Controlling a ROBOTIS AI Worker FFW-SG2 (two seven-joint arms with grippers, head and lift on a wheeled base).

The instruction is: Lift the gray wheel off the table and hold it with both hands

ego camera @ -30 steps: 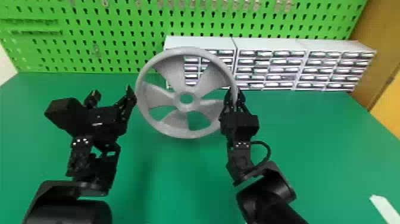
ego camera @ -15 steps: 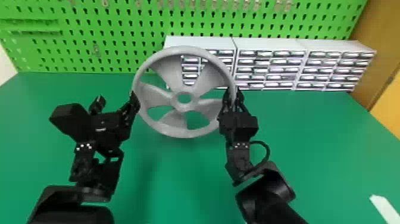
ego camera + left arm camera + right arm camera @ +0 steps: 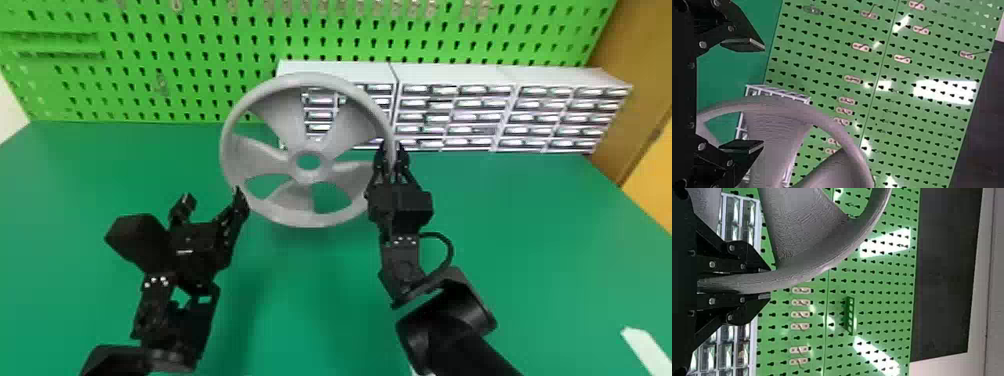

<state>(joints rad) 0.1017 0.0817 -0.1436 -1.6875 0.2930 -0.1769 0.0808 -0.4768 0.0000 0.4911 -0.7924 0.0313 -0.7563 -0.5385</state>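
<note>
The gray, round, plastic-looking wheel (image 3: 308,175) is matt and finely ridged. The green, flat, metal-looking pegboard (image 3: 907,117) looks glossy.

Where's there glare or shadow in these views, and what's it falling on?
Left wrist view: white glare patches on the pegboard; right wrist view: slanting white streaks on that board; head view: bright glints on the drawer fronts, faint shading on the table below the gray wheel.
</note>
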